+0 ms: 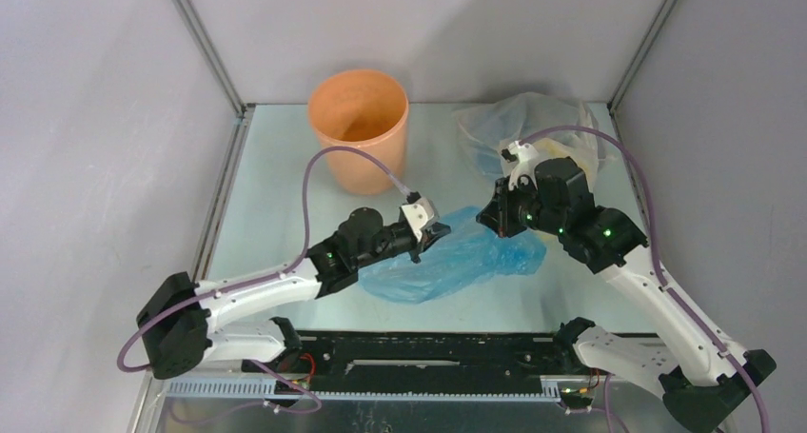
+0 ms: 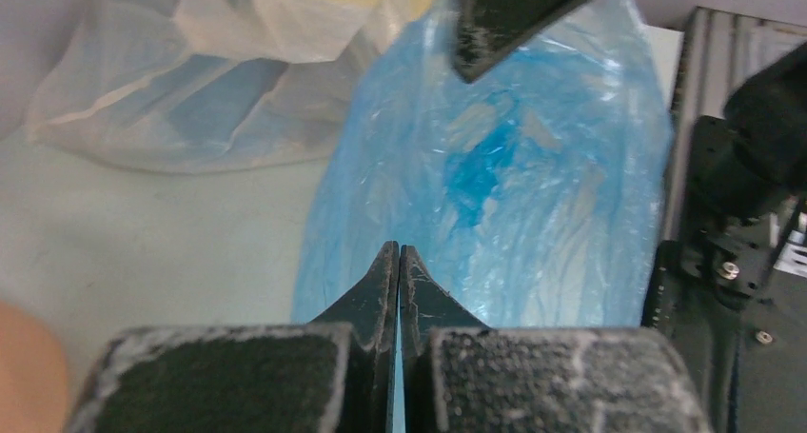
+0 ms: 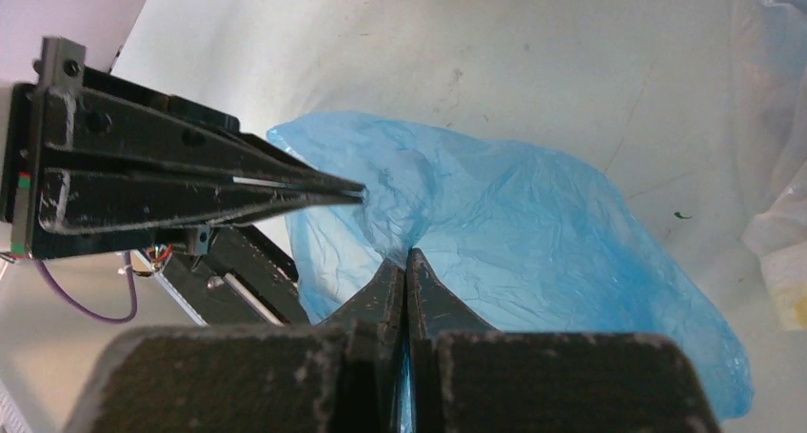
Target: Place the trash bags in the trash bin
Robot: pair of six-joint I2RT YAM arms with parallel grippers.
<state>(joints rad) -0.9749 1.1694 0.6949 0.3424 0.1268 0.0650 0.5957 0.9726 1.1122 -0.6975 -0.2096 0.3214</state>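
Observation:
The light-blue trash bag (image 1: pixel 457 257) hangs crumpled above the table between my two arms, and it also shows in the left wrist view (image 2: pixel 495 186) and the right wrist view (image 3: pixel 542 233). The orange trash bin (image 1: pixel 358 128) stands upright and open at the back, left of centre. My left gripper (image 1: pixel 438 231) is shut on the bag's left edge, with blue film between its jaws (image 2: pixel 399 250). My right gripper (image 1: pixel 487 220) is shut on a bunched fold of the bag's upper edge (image 3: pixel 406 254). The two grippers are close together, facing each other.
A clear plastic sack (image 1: pixel 533 128) with pale yellow contents lies at the back right, just behind my right arm. It also fills the upper left of the left wrist view (image 2: pixel 190 90). Grey walls close the table's left, back and right sides.

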